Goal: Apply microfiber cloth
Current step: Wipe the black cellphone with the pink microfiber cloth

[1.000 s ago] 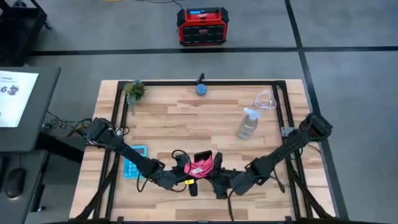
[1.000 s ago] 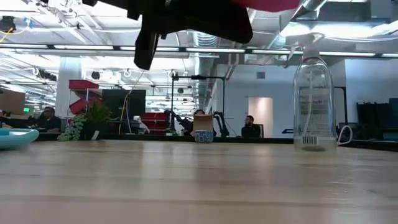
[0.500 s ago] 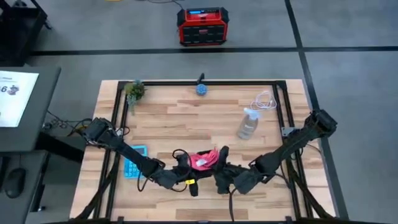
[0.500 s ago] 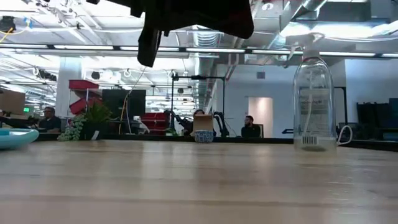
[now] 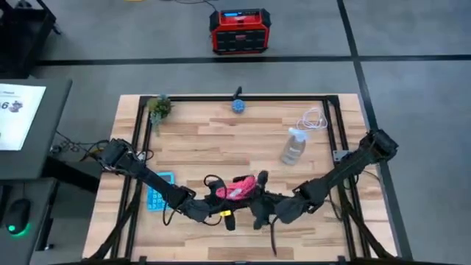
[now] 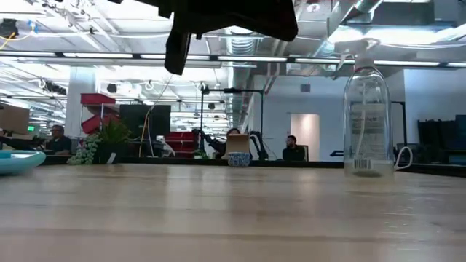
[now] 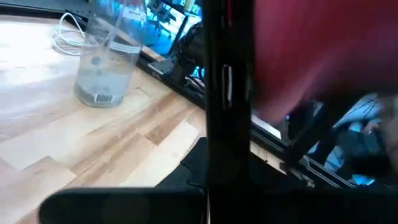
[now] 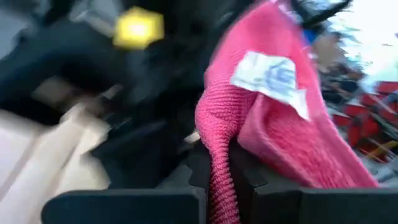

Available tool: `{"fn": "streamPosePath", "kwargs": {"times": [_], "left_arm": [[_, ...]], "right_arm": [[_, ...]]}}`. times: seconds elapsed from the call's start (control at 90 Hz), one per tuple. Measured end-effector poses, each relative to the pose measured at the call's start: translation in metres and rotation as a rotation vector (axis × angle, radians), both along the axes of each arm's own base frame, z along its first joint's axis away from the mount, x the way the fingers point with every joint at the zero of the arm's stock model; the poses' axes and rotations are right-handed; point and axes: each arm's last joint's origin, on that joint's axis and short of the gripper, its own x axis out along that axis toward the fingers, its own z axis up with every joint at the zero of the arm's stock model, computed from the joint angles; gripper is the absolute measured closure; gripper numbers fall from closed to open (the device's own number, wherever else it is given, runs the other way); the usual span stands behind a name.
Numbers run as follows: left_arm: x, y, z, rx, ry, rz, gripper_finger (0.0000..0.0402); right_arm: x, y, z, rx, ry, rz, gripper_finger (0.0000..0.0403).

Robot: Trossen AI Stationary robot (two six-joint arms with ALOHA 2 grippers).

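The microfiber cloth (image 5: 235, 191), bright pink-red with a white label (image 8: 270, 78), is bunched up over a black phone (image 7: 227, 93) above the table's near middle. My left gripper (image 5: 223, 203) is shut on the phone, and my right gripper (image 5: 255, 194) is shut on the cloth, close beside it. In the left wrist view the phone shows edge-on, with the cloth (image 7: 311, 56) against one of its faces. In the low view only dark parts of the arms (image 6: 233, 18) show, high above the tabletop. My left gripper pinches the phone between its two fingers at the phone's end nearest the wrist (image 7: 227, 183). The phone stands out from the fingers edge-on, lifted clear of the table. My right gripper pinches a bunched fold of the cloth (image 8: 221, 168) between its two fingers, several layers thick. The cloth bulges out beyond the fingers toward the phone, clear of the table.
A clear spray bottle (image 5: 292, 146) stands right of the middle, with a white cable (image 5: 313, 119) behind it. A light-blue calculator (image 5: 158, 189) lies near the left arm. A small plant (image 5: 158, 108) and a blue object (image 5: 238, 105) sit at the far edge.
My right gripper has moved a little toward the far edge with the cloth, dragging it across the phone. The cloth is now bunched against the phone. My left gripper keeps the phone nearly still.
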Motion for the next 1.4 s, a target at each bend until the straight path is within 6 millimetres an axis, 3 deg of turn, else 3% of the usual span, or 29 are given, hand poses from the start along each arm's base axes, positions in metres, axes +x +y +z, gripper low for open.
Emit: {"fn": "streamPosePath", "kwargs": {"times": [0.167,0.333,0.633,0.944,1.4], "left_arm": [[0.000,-0.001,0.000,0.019,0.004,-0.022,0.0390],[0.000,0.000,-0.004,0.028,0.017,-0.003,0.0390],[0.000,-0.001,0.000,0.005,-0.001,-0.001,0.0390],[-0.001,-0.002,-0.003,0.026,0.015,-0.019,0.0390],[0.000,0.000,-0.001,0.018,-0.001,0.000,0.0390]], "right_arm": [[0.004,0.004,-0.016,0.110,0.099,0.169,0.0394],[0.002,0.001,-0.026,0.077,0.177,0.115,0.0394],[-0.019,-0.007,0.007,0.014,0.070,-0.065,0.0394],[-0.028,-0.005,-0.028,0.176,0.159,0.152,0.0394],[-0.001,-0.019,-0.034,0.292,0.017,0.262,0.0394]]}}
